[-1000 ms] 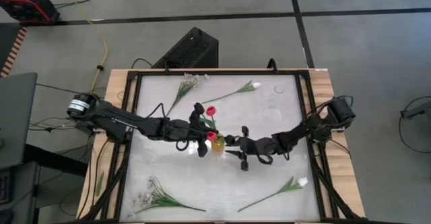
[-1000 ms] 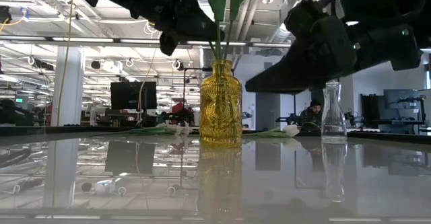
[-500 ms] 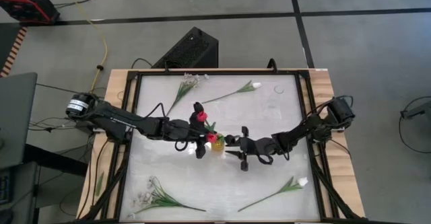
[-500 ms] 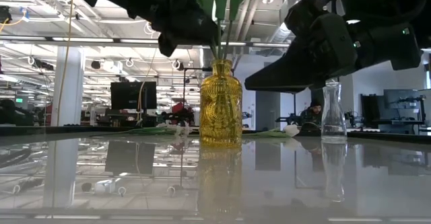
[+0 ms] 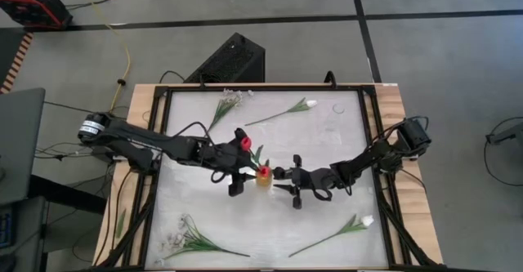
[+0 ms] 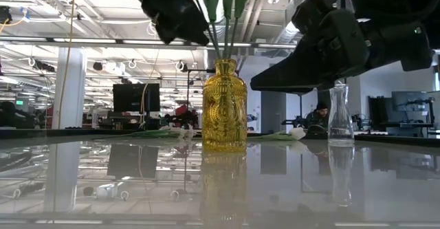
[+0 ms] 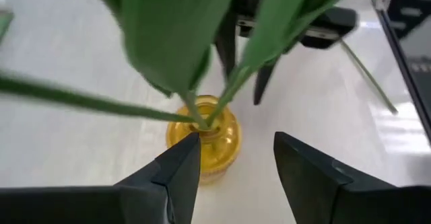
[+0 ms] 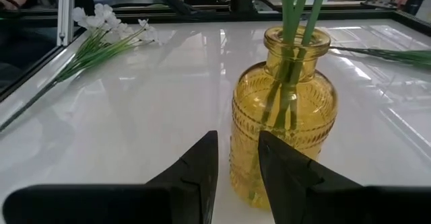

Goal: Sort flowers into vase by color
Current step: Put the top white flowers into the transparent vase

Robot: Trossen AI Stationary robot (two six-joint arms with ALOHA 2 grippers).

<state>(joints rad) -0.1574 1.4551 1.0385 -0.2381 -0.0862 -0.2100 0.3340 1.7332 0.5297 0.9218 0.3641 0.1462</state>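
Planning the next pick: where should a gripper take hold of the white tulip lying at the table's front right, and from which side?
Grip the white tulip mid-stem, coming straight down from above. It lies flat with its thin stem running diagonally and the blossom at the right end, so the fingers should probably close across the bare stem, clear of the bloom and leaves. The right gripper is nearer.

The squat amber glass vase (image 8: 283, 116) is glossy with embossed ribbing; the white tabletop (image 8: 135, 116) is smooth and mirror-glossy; its border (image 5: 392, 133) is pale wood.
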